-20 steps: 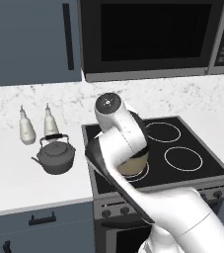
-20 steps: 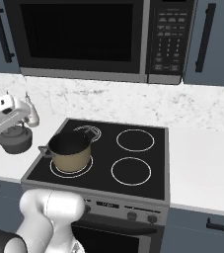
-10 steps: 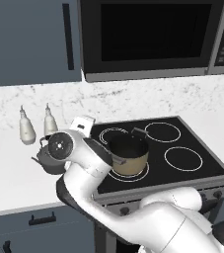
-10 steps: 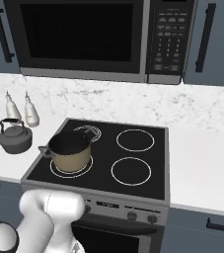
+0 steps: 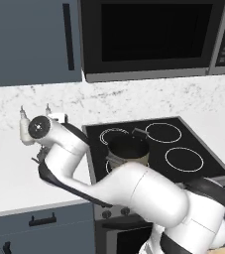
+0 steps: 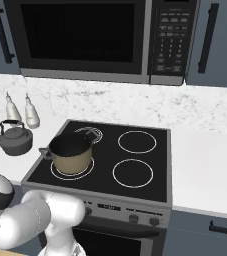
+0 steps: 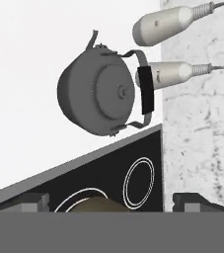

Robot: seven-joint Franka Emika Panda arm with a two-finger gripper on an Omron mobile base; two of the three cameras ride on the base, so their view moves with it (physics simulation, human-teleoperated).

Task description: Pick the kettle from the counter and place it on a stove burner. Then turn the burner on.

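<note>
The dark grey kettle (image 6: 15, 138) stands on the white counter (image 6: 0, 165), left of the stove and in front of two bottles. In the hand view I look down on the kettle (image 7: 101, 94), its black-middled handle toward the wall. My gripper (image 7: 112, 201) hangs above it, open wide, with nothing between the fingertips (image 7: 27, 201). The kettle lies ahead of the tips, not between them. The large single-ring stove burner (image 6: 137, 141) at the back right of the black cooktop is bare, as the left base view (image 5: 163, 132) also shows. There my arm hides the kettle.
A tan pot (image 6: 71, 152) sits on the front left burner, close to the kettle's right. Two pale bottles (image 6: 31, 112) stand against the marble backsplash behind the kettle. The double-ring burner (image 6: 87, 132) lies behind the pot. A microwave (image 6: 85, 40) hangs above the stove.
My arm has swung left from over the stove to over the counter, so it now covers the kettle in the left base view. The gripper has stayed open. Kettle and pot have not moved.
</note>
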